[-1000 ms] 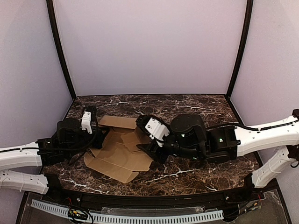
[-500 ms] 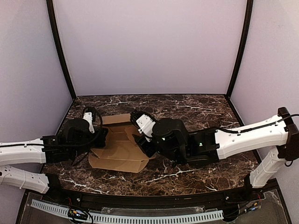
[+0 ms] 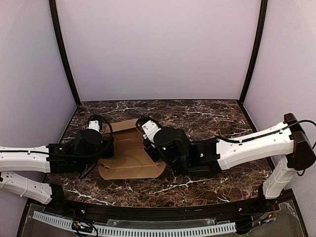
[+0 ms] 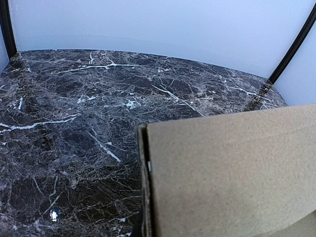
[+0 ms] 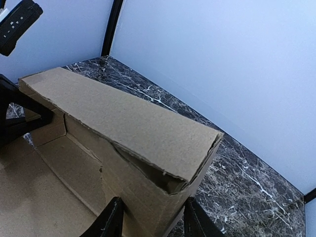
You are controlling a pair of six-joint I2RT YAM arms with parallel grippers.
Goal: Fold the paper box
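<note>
From above, the paper box is held half-made above the dark marble table, its floor flat and its rear panel lifted. The left gripper is at the box's left end and the right gripper is at its rear right corner. The box's long axis runs left to right, so each arm has one end of it.

The left wrist camera sees a cardboard panel standing close in the lower right, one upright edge turned to the lens, with bare marble beyond the box. Its own fingers are out of sight. They are together, though I cannot tell whether a cardboard edge is pinched between them.

The right wrist camera gives the telling view. The box's rear wall, folded over on itself with a ragged edge, runs away from the lens toward the left gripper. The fingers stand apart, one on the inner side of that wall's near end and one on the outer side. The wall sits between them, and they do not look clamped on it.

I'd judge the next move to be the right arm's. It is nearer that wall end, which sits straight ahead between its fingertips, and a squeeze there would set the fold along the wall's length.
</note>
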